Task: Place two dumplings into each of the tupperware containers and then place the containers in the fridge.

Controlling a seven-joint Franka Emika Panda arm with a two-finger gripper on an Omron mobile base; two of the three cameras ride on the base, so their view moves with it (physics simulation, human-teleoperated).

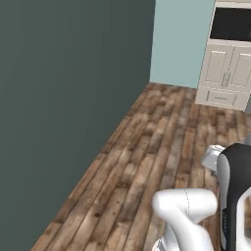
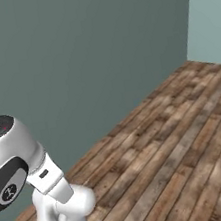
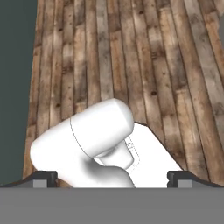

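While looking down along the hand, can make out the two-finger gripper (image 3: 112,178) with its small dark fingertips (image 3: 45,178) set far apart, jaws spread wide and clasping nothing. Hangs above a brown wooden plank floor (image 3: 131,57), with the plain dark grey-green wall (image 3: 15,87) running down the left edge of that view and meeting the boards in a straight line. From the left base view, can follow the same dark grey-green wall (image 1: 63,108) across the left half, the plank floor (image 1: 147,147) stretching away from its foot, and the white arm with dark joints (image 1: 186,211) rising well clear of it at the lower right. Beyond the far end of the dark wall, can see a pale blue wall (image 1: 179,39) turning the corner, and further from it a cream cabinet with panelled doors (image 1: 228,68), doors shut, so cannot tell what lies inside. Directly above that cabinet, a black-panelled built-in appliance (image 1: 230,23), also shut. From the right base view, can see the arm (image 2: 19,162) close in front of the dark wall (image 2: 73,52), the floor (image 2: 180,152) running off from it to the pale blue wall (image 2: 210,10). Cannot tell where the dumplings, tupperware containers or fridge lie relative to the dark wall.
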